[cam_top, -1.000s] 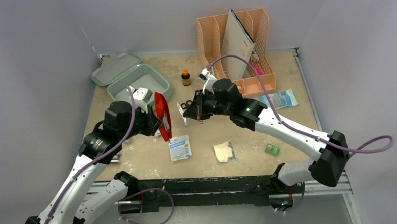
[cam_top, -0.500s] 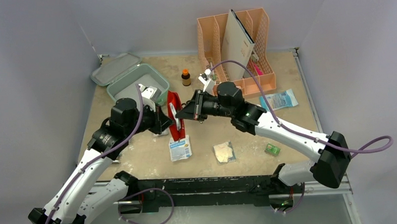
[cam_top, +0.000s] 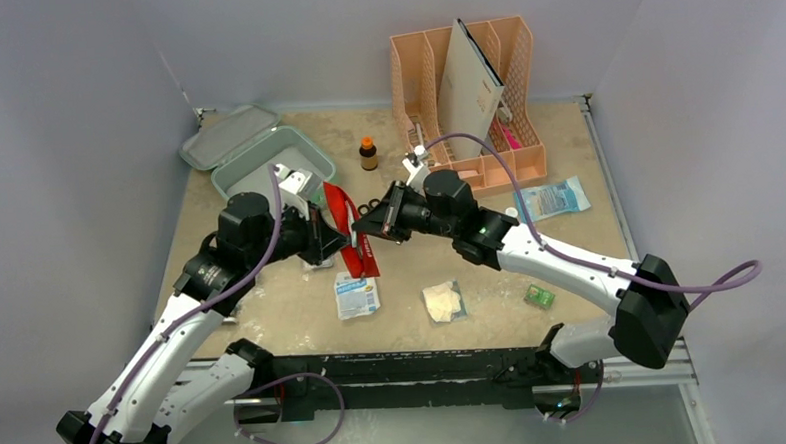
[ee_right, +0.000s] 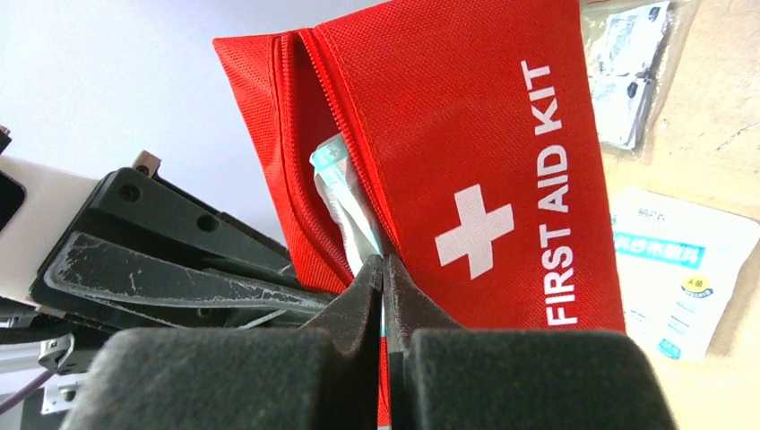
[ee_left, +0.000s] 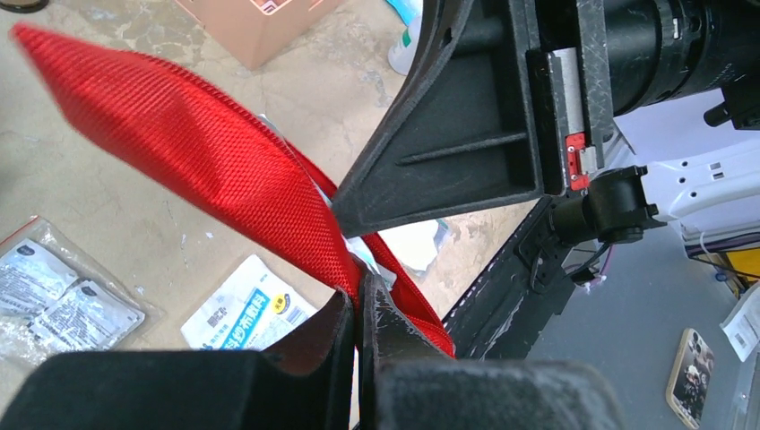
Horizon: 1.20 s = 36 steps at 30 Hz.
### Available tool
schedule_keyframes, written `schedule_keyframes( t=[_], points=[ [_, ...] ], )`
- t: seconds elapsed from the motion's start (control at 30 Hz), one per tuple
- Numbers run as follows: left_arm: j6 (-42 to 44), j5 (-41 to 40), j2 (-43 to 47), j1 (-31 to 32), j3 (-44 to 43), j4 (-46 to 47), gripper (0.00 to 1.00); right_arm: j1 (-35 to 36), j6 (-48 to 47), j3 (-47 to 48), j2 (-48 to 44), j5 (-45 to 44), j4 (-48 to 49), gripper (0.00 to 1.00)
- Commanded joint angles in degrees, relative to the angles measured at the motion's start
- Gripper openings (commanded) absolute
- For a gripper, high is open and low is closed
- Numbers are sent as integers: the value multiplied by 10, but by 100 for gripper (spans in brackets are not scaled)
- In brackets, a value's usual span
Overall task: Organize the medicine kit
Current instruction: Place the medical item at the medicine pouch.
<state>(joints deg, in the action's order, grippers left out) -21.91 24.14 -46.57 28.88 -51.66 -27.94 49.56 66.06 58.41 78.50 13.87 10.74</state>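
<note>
Medicine kit (cam_top: 252, 168) sits at the back-left corner of the surface (cam_top: 272, 297), lid hinged open. Both arms meet mid-surface on a red pouch (cam_top: 351, 229). Left hand (cam_top: 322, 235) is clamped shut on the pouch's fabric. Right hand (cam_top: 367, 223) is pinched closed on a pale wrapper right by the zipper opening. Pouch is unzipped, with the pale wrapper (ee_right: 345, 210) poking out. A white-blue packet (cam_top: 356, 294) lies flat just below the pouch, and a clear packet (cam_top: 443, 302) lies near it. A small brown bottle (cam_top: 368, 153) stands upright between the kit and an orange file rack (cam_top: 412, 71).
</note>
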Motion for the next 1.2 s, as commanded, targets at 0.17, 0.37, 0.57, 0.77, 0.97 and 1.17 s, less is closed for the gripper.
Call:
schedule_keyframes(
  t=[0.17,0.37,0.57,0.77,0.97,1.17],
  points=[
    [13,34,-9,-3,-19,33,0,-1,-44,41,9,-69,-52,0],
    [15,46,-19,-3,-18,44,0,-2,-103,84,25,-92,-102,0],
    [11,50,-39,-3,-37,39,0,0,-165,134,33,-76,-208,9],
    [5,-12,-45,-3,-35,8,0,0,-192,154,-30,-48,-289,29],
    [1,-13,-38,-3,-35,0,0,-1,-236,148,-91,-25,-337,37],
    [-12,22,-34,-3,-24,9,0,-1,-330,124,-137,-49,-332,39]
  ],
)
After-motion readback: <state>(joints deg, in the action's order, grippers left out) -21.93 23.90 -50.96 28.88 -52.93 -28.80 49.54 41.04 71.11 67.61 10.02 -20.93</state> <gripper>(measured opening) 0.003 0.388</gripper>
